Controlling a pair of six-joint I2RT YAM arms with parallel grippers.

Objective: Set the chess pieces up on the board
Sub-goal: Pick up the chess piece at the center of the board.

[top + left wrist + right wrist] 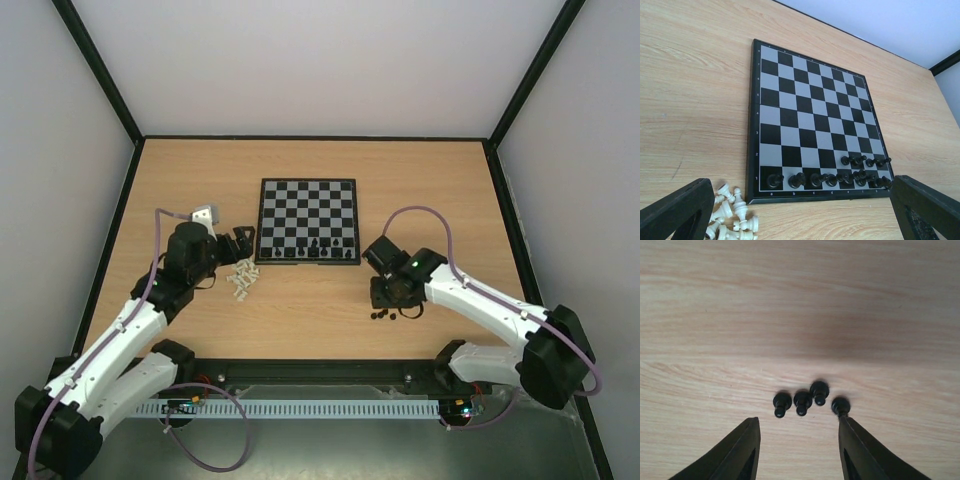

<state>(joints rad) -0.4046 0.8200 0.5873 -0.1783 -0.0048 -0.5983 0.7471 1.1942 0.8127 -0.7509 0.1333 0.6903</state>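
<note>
The board (308,200) lies mid-table, and black chess pieces (315,248) fill its near row and part of the second. The left wrist view shows the same board (805,100) and black pieces (840,175). Cream-white pieces (242,279) lie in a heap off the board's near-left corner (732,217). My left gripper (243,243) hovers there, open and empty (800,200). Several black pawns (801,402) stand on the bare wood right of the board (385,315). My right gripper (388,297) is open just behind them (799,422). Its right fingertip (847,425) touches the rightmost pawn (840,405).
A low black rim (310,138) bounds the wooden table at the back and sides. A cable tray (300,408) runs along the near edge between the arm bases. Purple cables loop over both arms.
</note>
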